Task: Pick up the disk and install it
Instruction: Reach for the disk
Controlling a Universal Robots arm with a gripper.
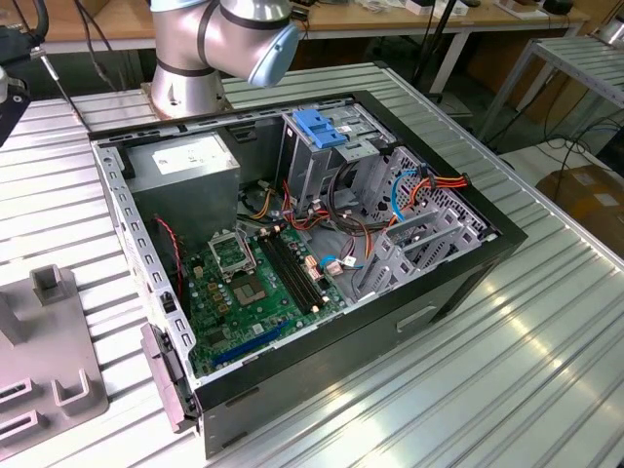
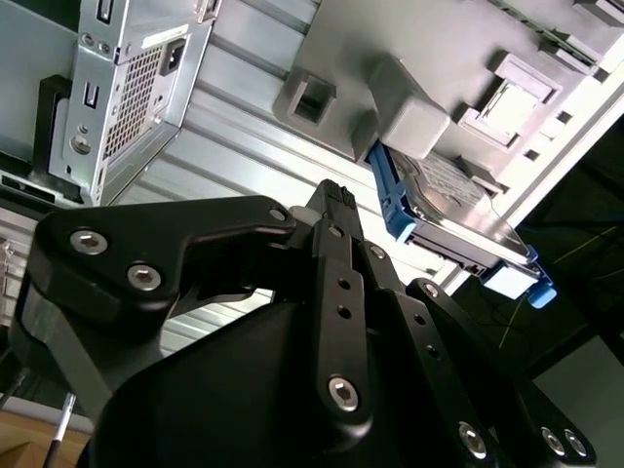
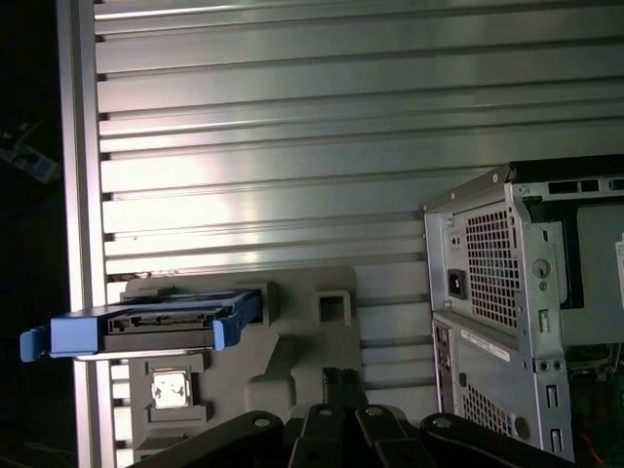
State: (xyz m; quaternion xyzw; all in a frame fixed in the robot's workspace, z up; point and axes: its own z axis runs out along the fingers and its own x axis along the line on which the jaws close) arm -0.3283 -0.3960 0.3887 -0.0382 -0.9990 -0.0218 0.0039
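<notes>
The disk point(image 3: 146, 327) is a flat dark drive with blue rails along its edges. It stands on edge in a slot of a grey holder block point(image 3: 292, 361) on the slatted table. In the second wrist view the disk point(image 2: 448, 210) leans out from the same holder point(image 2: 409, 117). My gripper point(image 3: 341, 375) hangs above the holder, a short way from the disk and not touching it. Its black fingers point(image 2: 334, 195) are pressed together with nothing between them.
The open computer case point(image 1: 312, 244) lies on the aluminium table point(image 1: 546, 322), with a silver drive cage and blue bracket point(image 1: 322, 127) and a grey power supply point(image 1: 185, 161) inside. The case's rear panel point(image 3: 487, 292) stands close beside the holder. The arm's base point(image 1: 195, 58) rises behind the case.
</notes>
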